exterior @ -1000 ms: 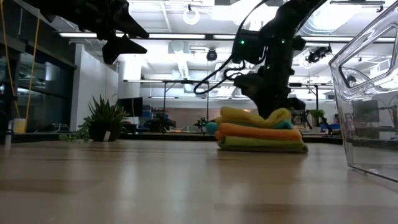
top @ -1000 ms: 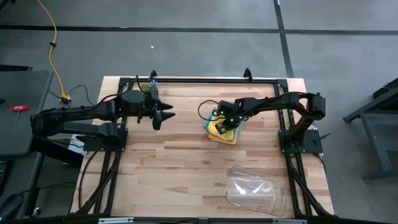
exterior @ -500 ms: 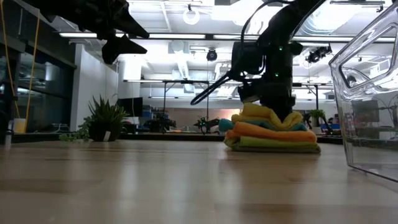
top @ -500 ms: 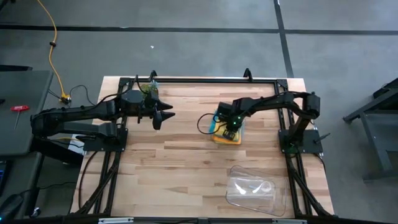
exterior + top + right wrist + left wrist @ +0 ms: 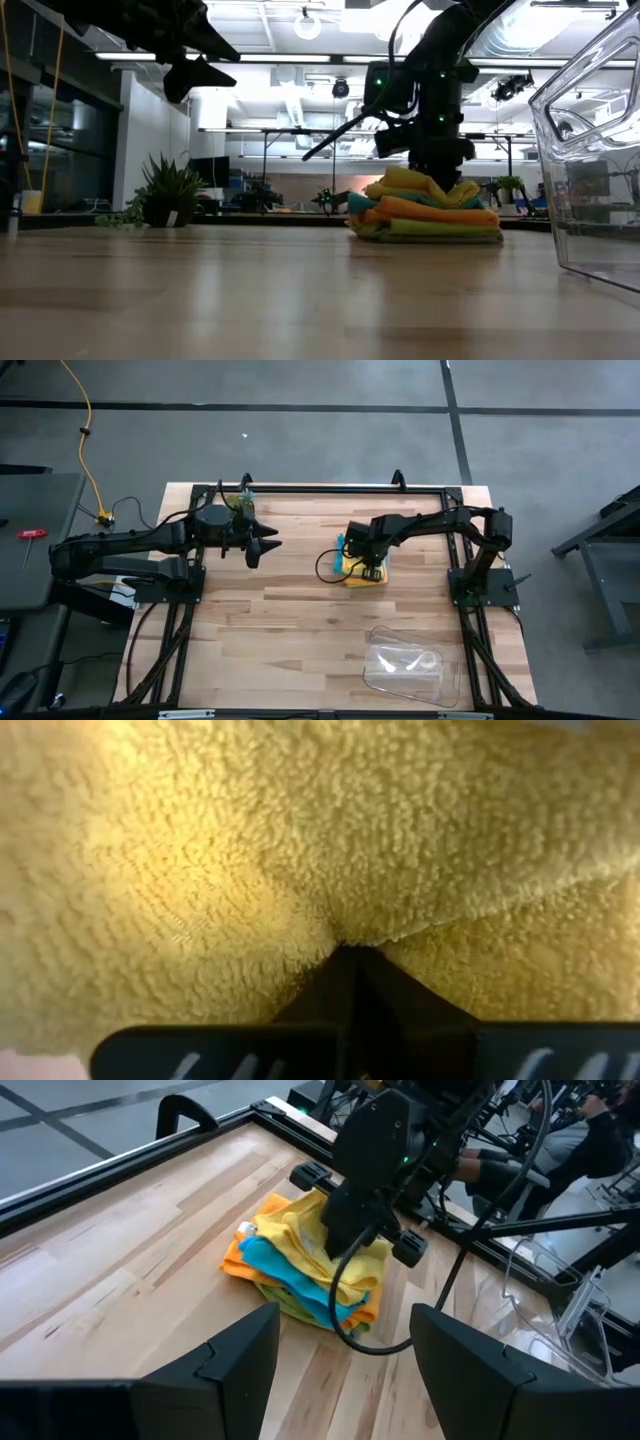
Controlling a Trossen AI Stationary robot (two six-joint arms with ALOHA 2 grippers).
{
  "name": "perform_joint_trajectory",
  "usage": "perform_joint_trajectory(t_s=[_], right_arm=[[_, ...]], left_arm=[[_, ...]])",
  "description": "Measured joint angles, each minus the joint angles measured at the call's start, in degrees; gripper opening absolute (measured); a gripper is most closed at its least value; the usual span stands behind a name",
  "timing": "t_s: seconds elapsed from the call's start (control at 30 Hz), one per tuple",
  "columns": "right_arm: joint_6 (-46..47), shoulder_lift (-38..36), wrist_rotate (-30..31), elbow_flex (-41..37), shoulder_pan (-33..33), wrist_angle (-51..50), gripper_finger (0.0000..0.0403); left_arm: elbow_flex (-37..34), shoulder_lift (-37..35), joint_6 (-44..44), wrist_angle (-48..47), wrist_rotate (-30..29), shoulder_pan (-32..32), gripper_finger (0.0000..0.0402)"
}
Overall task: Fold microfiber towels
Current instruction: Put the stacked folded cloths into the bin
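A stack of folded towels (image 5: 362, 570) lies right of the table's middle. In the low view, yellow (image 5: 410, 185) is on top, then teal (image 5: 362, 204), orange (image 5: 435, 211) and lime green (image 5: 445, 230) at the bottom. The grey towel is hidden. My right gripper (image 5: 437, 168) stands on the stack's top, shut on the yellow towel (image 5: 200, 850). My left gripper (image 5: 268, 546) hovers open and empty left of the stack, and its fingers (image 5: 235, 1370) frame the stack (image 5: 305, 1270). My right gripper comes from above, pointing down, onto the top of the yellow towel. Its shut fingertips (image 5: 345, 965) sit in a crease of the cloth (image 5: 335, 925), where folds run together. How many layers are caught cannot be told. The towel rests on the stack.
A clear plastic tray (image 5: 405, 665) lies at the near right and looms large in the low view (image 5: 590, 150). A leafy clump (image 5: 165, 195) stands at the far left. The right arm's cable loops (image 5: 328, 565) beside the stack. Bare wood lies at the near left.
My right gripper, on top of the stack, has gone a little toward the table's right edge and then back left, turning about. The stack has slid along with it, and the yellow top towel has bunched up higher.
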Motion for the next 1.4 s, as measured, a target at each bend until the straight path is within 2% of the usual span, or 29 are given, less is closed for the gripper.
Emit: perform_joint_trajectory(t_s=[0.13,0.3,0.47,0.7,0.83,0.97,1.17,1.27,1.4], right_arm=[[-0.70,0.00,0.03,0.00,0.02,-0.20,0.0000],[6.43,-1.75,-0.26,0.00,0.02,-0.47,0.0000],[10.59,-6.86,-0.22,0.04,0.02,-1.60,0.0000],[23.88,-15.16,1.15,0.07,0.00,-7.23,0.0010],[34.29,-19.37,0.18,-0.21,0.02,-11.07,0.0064],[42.42,-21.97,1.24,-3.61,0.02,-12.92,0.0156],[51.13,-25.27,0.77,-12.10,0.44,-8.47,0.0290],[55.92,-27.75,0.74,-16.02,0.44,-2.69,0.0331],[61.81,-31.93,0.76,-21.63,0.44,8.37,0.0358]], left_arm=[[0.00,0.00,-0.92,0.00,0.00,0.00,0.0216],[0.00,0.00,-0.80,0.00,-0.01,0.00,0.0216],[0.00,0.00,-0.66,0.00,-0.02,0.00,0.0216],[-0.01,0.00,-0.50,0.00,0.00,0.00,0.0216],[0.00,0.00,-0.50,-0.02,0.00,0.00,0.0216],[-0.01,0.00,-0.50,-0.02,0.00,-0.02,0.0216],[0.00,0.00,-0.50,-0.02,0.00,-0.02,0.0216],[-0.01,0.00,-0.50,-0.02,0.00,-0.02,0.0216],[0.00,0.00,-0.50,0.00,0.00,0.00,0.0216]])
